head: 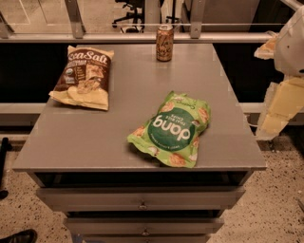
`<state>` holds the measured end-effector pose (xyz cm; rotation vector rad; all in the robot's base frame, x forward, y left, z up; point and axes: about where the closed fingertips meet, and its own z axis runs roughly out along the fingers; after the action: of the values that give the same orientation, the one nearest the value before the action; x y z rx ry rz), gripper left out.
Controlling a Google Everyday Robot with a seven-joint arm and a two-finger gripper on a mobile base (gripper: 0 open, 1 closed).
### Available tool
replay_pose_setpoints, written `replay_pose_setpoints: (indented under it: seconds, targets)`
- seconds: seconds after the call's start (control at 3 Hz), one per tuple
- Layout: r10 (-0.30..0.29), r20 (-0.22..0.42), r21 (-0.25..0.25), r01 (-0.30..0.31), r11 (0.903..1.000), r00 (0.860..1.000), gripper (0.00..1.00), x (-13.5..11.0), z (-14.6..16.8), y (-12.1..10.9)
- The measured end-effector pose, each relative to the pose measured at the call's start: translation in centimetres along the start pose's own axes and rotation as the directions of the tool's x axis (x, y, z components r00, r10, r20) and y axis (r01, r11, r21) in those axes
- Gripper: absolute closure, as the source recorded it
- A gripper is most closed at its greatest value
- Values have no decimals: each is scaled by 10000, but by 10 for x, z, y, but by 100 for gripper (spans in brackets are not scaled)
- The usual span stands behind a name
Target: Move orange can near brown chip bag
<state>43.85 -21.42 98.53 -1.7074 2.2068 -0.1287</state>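
I see the small slim orange-tan drink can (165, 42) standing upright at the far edge of the grey tabletop (114, 133), about midway along it. The crinkled dark brown and pale yellow chip bag (85, 76) lies flat at the far left, well apart from the can. A green "dang" snack bag (172, 129) lies toward the front right. My pale gripper (278, 111) hangs beyond the tabletop's right side; whether it is open or closed I cannot tell.

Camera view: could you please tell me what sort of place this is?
Probably an office or lab: a rolling office chair behind a glass partition, and a grey drawer cabinet. The gripper hangs off the cabinet's right side.
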Motion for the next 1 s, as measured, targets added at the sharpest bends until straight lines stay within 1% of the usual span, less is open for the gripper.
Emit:
replay_pose_setpoints:
  seconds: [0.33, 0.67, 1.0]
  targets:
    - [0, 1, 2, 0, 10000, 10000, 0, 0, 0, 0]
    - [201, 514, -418, -179, 9990, 9985, 0, -7, 24, -4]
    - [369, 1379, -925, -243, 9954, 9898, 0, -39, 68, -12]
